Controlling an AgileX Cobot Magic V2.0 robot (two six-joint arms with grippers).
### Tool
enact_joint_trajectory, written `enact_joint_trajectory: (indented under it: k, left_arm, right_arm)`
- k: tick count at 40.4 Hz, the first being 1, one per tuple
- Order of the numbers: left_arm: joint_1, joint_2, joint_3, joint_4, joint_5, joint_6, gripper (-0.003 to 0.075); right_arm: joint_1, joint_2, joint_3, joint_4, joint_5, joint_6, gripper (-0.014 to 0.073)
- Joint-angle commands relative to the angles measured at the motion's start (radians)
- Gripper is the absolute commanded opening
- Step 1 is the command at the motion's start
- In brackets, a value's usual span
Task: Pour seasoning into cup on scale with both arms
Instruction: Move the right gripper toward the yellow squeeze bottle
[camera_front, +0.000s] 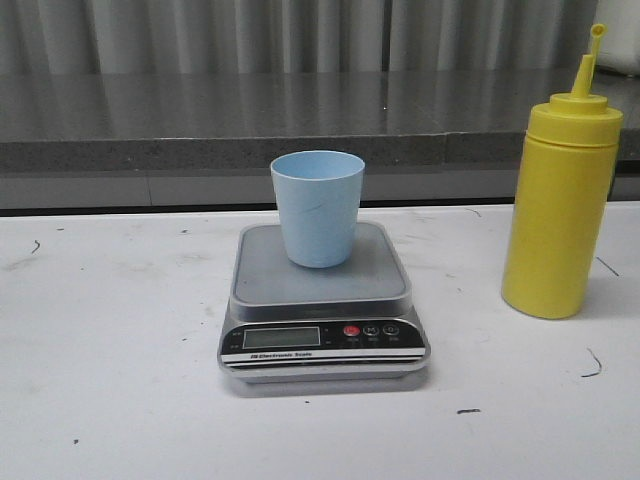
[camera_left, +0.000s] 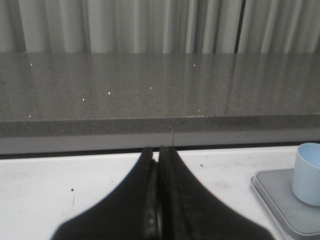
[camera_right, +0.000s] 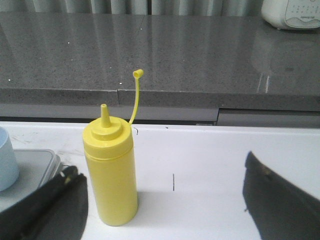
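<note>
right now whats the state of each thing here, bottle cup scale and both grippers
bottle: upright on the table, cap off and hanging on its tether, not held
cup: upright on the scale, open end up
scale: flat on the table, display blank
left gripper: shut, holding nothing
right gripper: open, bottle near one finger

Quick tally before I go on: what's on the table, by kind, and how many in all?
Bottle, yellow: 1
Cup, light blue, standing on the scale: 1
Scale, silver-grey: 1
Total: 3
</note>
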Motion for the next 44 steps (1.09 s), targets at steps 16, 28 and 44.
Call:
enact_joint_trajectory:
  k: [16, 28, 44]
  left_arm:
    - [0.003, -0.022, -0.017, -0.014, -0.085, -0.003, -0.002]
    - [0.003, -0.022, -0.017, -0.014, -0.085, -0.003, -0.002]
    - [0.003, -0.022, -0.017, -0.014, -0.085, -0.003, -0.002]
  right_arm:
    - [0.007, 0.243, -0.076, 0.004, -0.307, -0.007, 0.0643]
    - [0.187, 0.509, -0.039, 0.014, -0.515, -0.003, 0.0643]
    - [0.255, 0.747, 0.224, 0.061, -1.015, 0.036, 0.0643]
